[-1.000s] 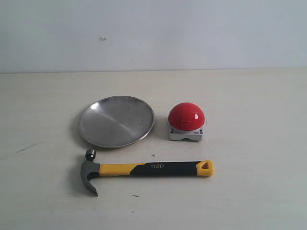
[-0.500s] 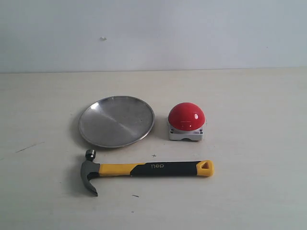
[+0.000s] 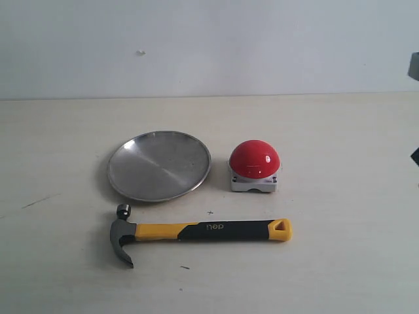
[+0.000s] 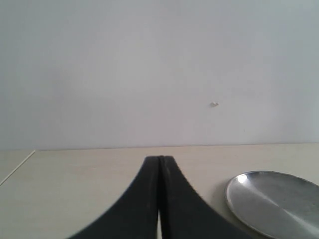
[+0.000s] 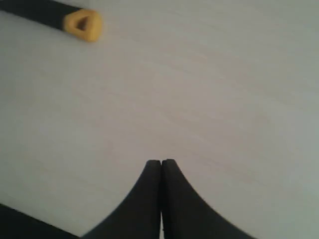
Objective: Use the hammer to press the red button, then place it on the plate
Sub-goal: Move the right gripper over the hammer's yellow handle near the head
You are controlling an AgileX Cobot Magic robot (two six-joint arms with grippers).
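The hammer (image 3: 196,231) lies flat near the table's front, dark head to the left, yellow handle end to the right. Behind it stand the silver plate (image 3: 159,165) and, to its right, the red button (image 3: 254,159) on its grey base. My left gripper (image 4: 160,158) is shut and empty, with the plate (image 4: 279,201) off to one side of it. My right gripper (image 5: 161,162) is also shut and empty, above bare table; the hammer's yellow end (image 5: 82,23) shows far from its tips. A dark bit of the right arm (image 3: 414,67) shows at the exterior view's right edge.
A pale wall rises behind the light wooden table (image 3: 340,131). A thin dark scratch (image 3: 36,202) marks the table at the left.
A dark part of the right arm has come into the exterior view at its right edge. Hammer, plate and button have not moved.
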